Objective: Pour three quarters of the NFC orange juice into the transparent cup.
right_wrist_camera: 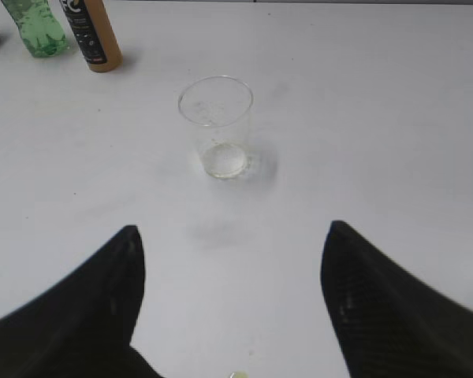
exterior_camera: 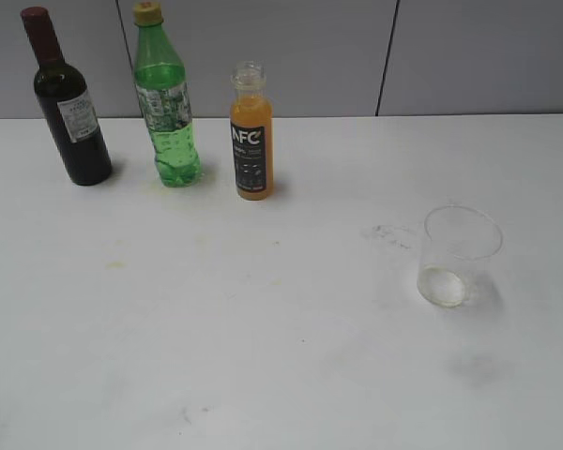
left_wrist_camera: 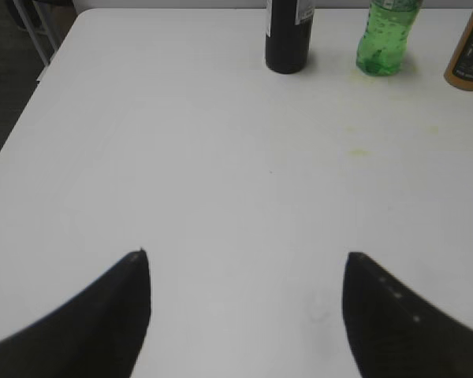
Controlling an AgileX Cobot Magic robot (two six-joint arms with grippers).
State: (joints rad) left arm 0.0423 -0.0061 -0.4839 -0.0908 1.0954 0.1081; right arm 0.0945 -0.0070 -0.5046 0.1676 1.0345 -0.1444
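The NFC orange juice (exterior_camera: 251,141) stands upright at the back of the white table, uncapped, nearly full; it also shows in the left wrist view (left_wrist_camera: 469,55) and the right wrist view (right_wrist_camera: 94,35). The transparent cup (exterior_camera: 458,256) stands upright and empty at the right; it also shows in the right wrist view (right_wrist_camera: 217,126). My left gripper (left_wrist_camera: 244,256) is open and empty over bare table, far from the bottles. My right gripper (right_wrist_camera: 232,228) is open and empty, a short way in front of the cup. Neither gripper shows in the exterior view.
A dark wine bottle (exterior_camera: 66,103) and a green plastic bottle (exterior_camera: 167,103) stand left of the juice, along the back. The table's left edge (left_wrist_camera: 31,94) shows in the left wrist view. A grey wall (exterior_camera: 450,56) rises behind the table.
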